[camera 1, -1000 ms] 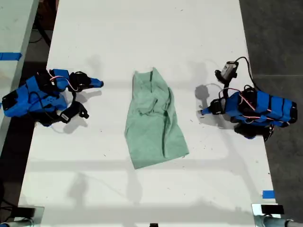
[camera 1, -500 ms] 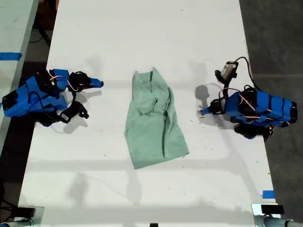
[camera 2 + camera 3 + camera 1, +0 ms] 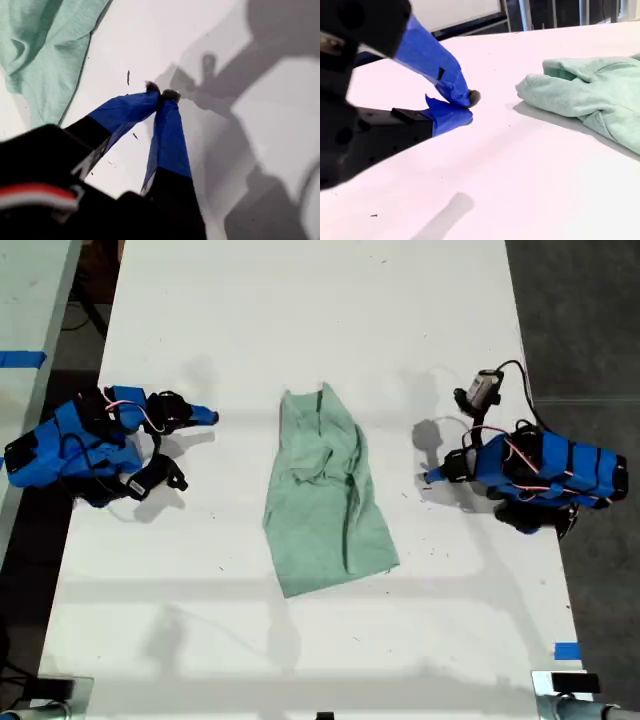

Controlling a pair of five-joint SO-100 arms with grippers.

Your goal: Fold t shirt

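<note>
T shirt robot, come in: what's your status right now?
My first gripper and my second gripper: both shut, empty, resting apart from the t shirt. Shirt lies crumpled mid-table. Nothing in the way.

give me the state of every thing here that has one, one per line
t shirt: crumpled into a narrow, loosely folded bundle, lying flat mid-table, touched by neither gripper
my first gripper: shut, empty, tips together above bare table beside the shirt
my second gripper: shut, empty, low at the table, apart from the shirt
table: white, bearing the shirt and both arms
</note>
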